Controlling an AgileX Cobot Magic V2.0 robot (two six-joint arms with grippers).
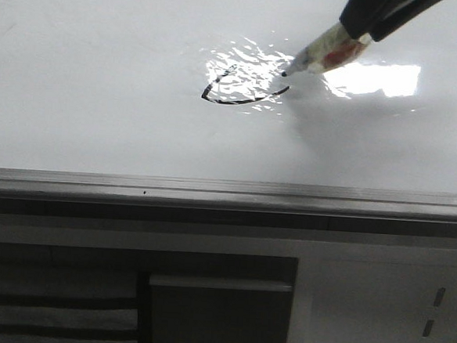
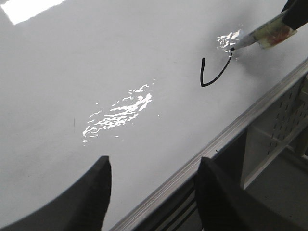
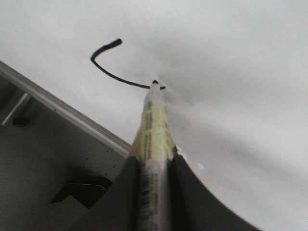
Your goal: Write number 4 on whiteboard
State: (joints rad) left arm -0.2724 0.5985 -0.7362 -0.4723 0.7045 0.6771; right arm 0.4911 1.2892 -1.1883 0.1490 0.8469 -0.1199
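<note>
Left gripper (image 2: pixel 153 195): its two dark fingers stand spread apart with nothing between them, hovering over the near part of the whiteboard (image 1: pixel 102 76), close to the grey metal edge rail (image 1: pixel 211 192).

Whiteboard: a glossy white-grey surface filling the upper part of the front view, with rippled light reflections near its middle.

The number 4 (image 1: pixel 238 90): only a partial stroke is present — a thin black angular curve, open at one end, lying in the bright reflection near the board's centre, toward the right.

Marker (image 1: pixel 327 53): white and yellow barrel with a red patch, slanted, its black tip at the right end of the stroke; contact with the board cannot be confirmed.

Right gripper (image 3: pixel 154 166): its fingers are pinched onto the marker barrel — one on each side.
</note>
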